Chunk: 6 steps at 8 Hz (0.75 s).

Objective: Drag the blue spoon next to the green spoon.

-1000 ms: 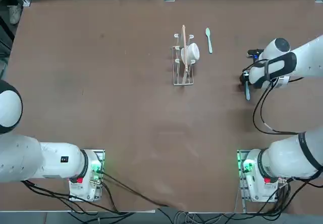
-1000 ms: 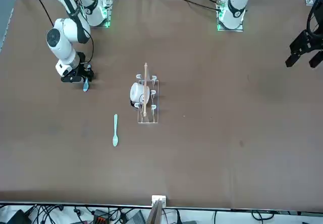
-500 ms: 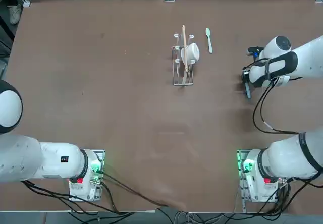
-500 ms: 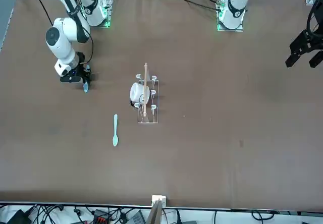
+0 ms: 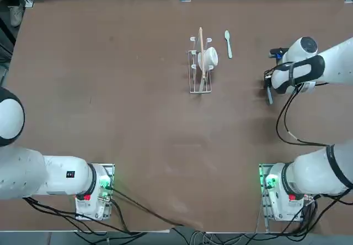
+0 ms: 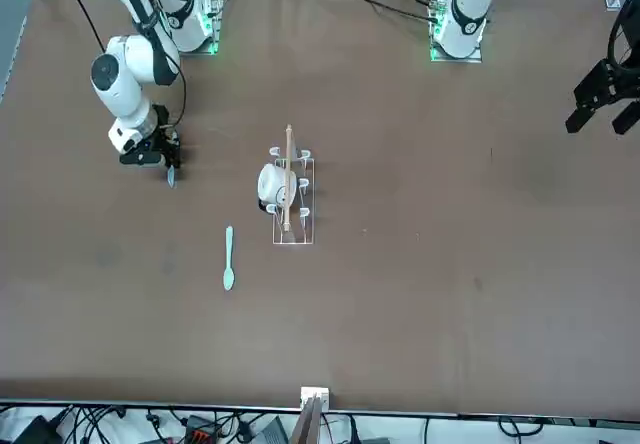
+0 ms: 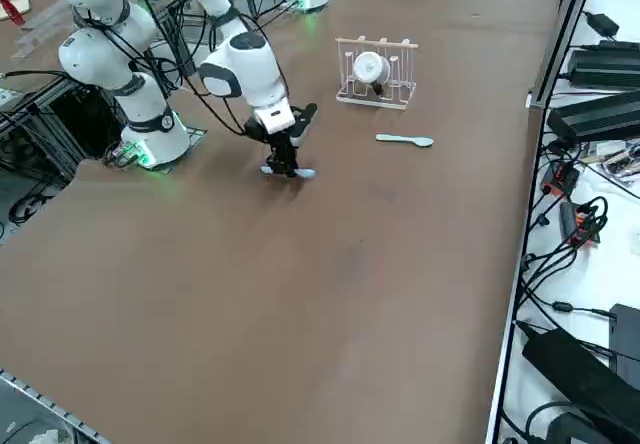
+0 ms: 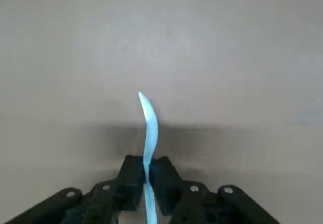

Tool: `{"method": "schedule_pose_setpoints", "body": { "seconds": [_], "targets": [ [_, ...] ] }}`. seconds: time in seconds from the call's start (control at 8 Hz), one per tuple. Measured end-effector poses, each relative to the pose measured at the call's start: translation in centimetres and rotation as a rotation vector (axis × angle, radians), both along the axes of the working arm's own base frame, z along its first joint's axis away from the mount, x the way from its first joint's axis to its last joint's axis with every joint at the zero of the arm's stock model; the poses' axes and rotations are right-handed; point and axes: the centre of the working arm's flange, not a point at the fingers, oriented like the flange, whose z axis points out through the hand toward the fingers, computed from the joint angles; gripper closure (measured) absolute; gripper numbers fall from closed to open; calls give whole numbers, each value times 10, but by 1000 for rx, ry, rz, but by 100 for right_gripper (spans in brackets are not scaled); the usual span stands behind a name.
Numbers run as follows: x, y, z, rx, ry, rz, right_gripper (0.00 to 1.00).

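Spoons numbered 2 in this scene, 1 blue and 1 green, with 12 o'clock pointing straight away from the robot's bases. The right end effector [image 8: 147, 171] was clenched on the blue spoon [image 8: 151, 138], its 2 black fingers [image 8: 131, 176] pressing on either side. The blue spoon stood on edge between them, its curved end reaching past the fingertips. Whether it touched the worktop [image 5: 149, 140] could not be told.

The green spoon [image 5: 228, 45] lay flat on the worktop, its bowl toward 12 o'clock and its handle toward 6 o'clock. From it, the blue spoon and the right end effector were between 4 and 5 o'clock, well apart from it.

A wire rack [image 5: 200, 92] with wooden bars stood near the green spoon, between its 7 and 8 o'clock. 1 white cup [image 5: 210, 58] was on the rack's 3 o'clock side. The right end effector was at about 3 o'clock from the rack, also well apart.
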Motion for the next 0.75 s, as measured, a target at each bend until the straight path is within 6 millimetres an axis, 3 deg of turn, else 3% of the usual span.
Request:
{"method": "schedule_pose_setpoints", "body": {
  "seconds": [0.25, 0.75],
  "targets": [
    [18, 2, 29, -2, -20, 4, 86],
    [112, 28, 151, -9, 14, 47, 86]
  ]
}}
